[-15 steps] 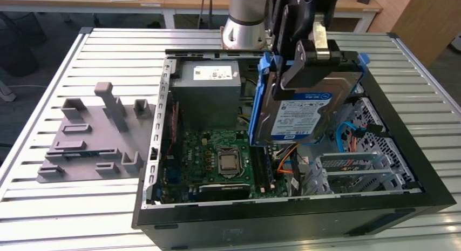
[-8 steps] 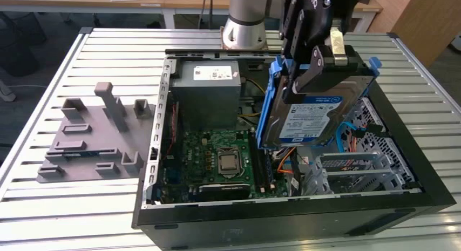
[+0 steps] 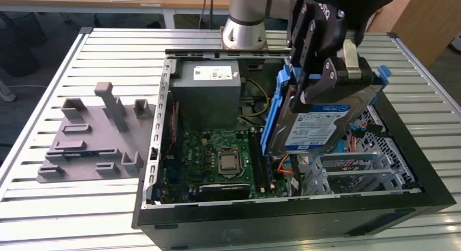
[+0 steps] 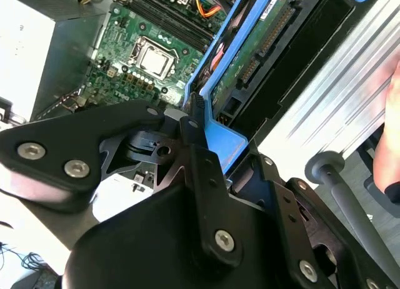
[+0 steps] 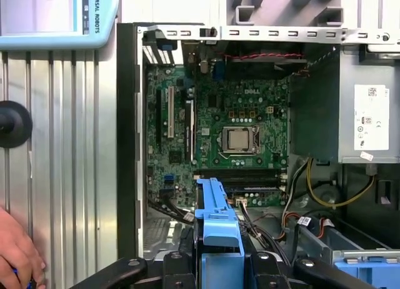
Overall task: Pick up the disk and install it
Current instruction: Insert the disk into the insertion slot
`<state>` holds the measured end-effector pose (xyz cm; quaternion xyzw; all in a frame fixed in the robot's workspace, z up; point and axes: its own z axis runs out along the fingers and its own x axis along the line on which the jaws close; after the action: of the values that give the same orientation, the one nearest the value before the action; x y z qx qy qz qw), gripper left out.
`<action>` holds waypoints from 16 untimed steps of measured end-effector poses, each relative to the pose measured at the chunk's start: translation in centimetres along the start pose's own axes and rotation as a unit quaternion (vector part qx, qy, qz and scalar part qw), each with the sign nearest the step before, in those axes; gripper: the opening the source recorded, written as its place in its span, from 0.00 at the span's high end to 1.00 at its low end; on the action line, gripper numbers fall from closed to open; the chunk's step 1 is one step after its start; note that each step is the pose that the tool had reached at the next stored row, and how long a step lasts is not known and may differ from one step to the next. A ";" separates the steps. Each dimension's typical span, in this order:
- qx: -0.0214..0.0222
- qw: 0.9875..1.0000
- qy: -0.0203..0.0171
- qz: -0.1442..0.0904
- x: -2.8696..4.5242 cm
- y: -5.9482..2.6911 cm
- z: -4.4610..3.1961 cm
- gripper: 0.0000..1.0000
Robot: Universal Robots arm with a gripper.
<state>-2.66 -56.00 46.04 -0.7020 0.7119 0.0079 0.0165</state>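
Observation:
In the exterior view the disk (image 3: pixel 320 124), a silver hard drive with a blue-and-white label and a blue plastic frame, hangs tilted on edge above the right half of the open computer case (image 3: pixel 288 213). My gripper (image 3: pixel 322 83) is shut on its upper end, black fingers pressing both faces. The disk is clear of the case floor and sits over the silver drive cage (image 3: pixel 364 167). In the second wrist view the disk's (image 4: pixel 250 57) green underside and blue frame run away from my gripper (image 4: pixel 190 136). In the first wrist view the blue frame of the disk (image 5: pixel 215 223) rises from my gripper (image 5: pixel 215 270).
Inside the case lie the green motherboard (image 3: pixel 216 154) and the grey power supply box (image 3: pixel 209 83). A grey moulded fixture (image 3: pixel 94 137) stands on the slatted table at the exterior view's left. A person's hand (image 5: pixel 15 251) rests on the table beside the case.

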 end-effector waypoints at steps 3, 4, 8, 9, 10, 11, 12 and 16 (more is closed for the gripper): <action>-0.001 1.000 0.000 0.000 0.27 -0.37 0.05 0.64; -0.001 1.000 0.000 0.000 0.34 -0.55 0.11 0.64; -0.002 1.000 0.000 0.000 0.45 -1.56 0.27 0.64; -0.003 1.000 0.000 0.000 0.47 -1.79 0.30 0.64; -0.003 1.000 0.000 0.000 0.52 -2.00 0.33 0.64; -0.003 1.000 0.000 0.000 0.61 -2.17 0.36 0.64; -0.004 1.000 0.000 0.000 0.71 -2.30 0.37 0.64; -0.004 1.000 0.000 0.001 1.09 -2.85 0.48 0.64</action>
<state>0.18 -57.11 45.56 -0.7016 0.7123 0.0110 0.0133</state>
